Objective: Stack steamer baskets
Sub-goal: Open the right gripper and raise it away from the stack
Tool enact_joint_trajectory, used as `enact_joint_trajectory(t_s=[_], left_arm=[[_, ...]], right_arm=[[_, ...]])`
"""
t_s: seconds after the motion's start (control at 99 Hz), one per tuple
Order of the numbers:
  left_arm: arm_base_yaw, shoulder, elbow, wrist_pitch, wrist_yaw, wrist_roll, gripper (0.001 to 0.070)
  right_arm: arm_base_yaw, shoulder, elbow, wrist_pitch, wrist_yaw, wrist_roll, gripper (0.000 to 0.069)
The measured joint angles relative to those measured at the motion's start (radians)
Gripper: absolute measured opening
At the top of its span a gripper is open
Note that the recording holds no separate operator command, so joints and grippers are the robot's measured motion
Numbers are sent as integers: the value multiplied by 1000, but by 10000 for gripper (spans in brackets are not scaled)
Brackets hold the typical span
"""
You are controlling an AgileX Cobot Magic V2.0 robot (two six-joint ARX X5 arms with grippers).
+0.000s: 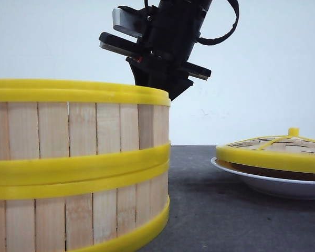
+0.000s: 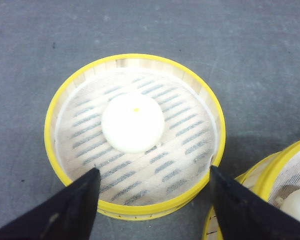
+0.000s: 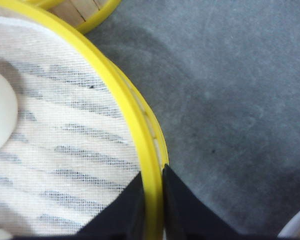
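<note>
Front view: two steamer baskets [image 1: 79, 168] stand stacked at the near left of the dark worktop [image 1: 210, 210], the upper one's yellow rim [image 1: 84, 90] level with a dark arm [image 1: 165, 42] just behind it. At the right, well apart, a domed lid [image 1: 275, 149] rests on a white plate [image 1: 268, 184]. The top basket sits squarely on the lower.

Left wrist view: the left tool [image 2: 152, 200] hangs wide apart over a third basket [image 2: 135, 135] standing alone on the worktop, a white bun [image 2: 133, 122] on its cloth liner. The stack's edge [image 2: 260, 185] sits just beside it. Descending off-centre, a finger [image 2: 72, 205] could strike the rim and shove this basket into the stack.

Right wrist view: the right tool [image 3: 152, 200] is pinched narrowly on the rim [image 3: 140, 125] of a basket, one finger inside, one outside. A one-sided rim pinch may tilt the basket, rolling the bun [image 3: 0, 115] or dragging the liner, and an abrupt withdrawal could tug the stack askew.
</note>
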Motion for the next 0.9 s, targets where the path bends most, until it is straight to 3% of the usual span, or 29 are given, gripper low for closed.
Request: enact_joint_trajectory(t_s=[0.636,0.697,0.808,0.899], left_arm=[[0,0,0,-1,0,0,419],[0,0,0,0,0,0,419],[0,8,0,8,0,0,419],[16,50,0,21,1,0,419]], right_arm=[[5,2,0,-11,2,2,31],[6,2,0,-13,-3,2,85],[10,2,0,-19,-5,3,243],[11,1,5,-39,-4,3,311]])
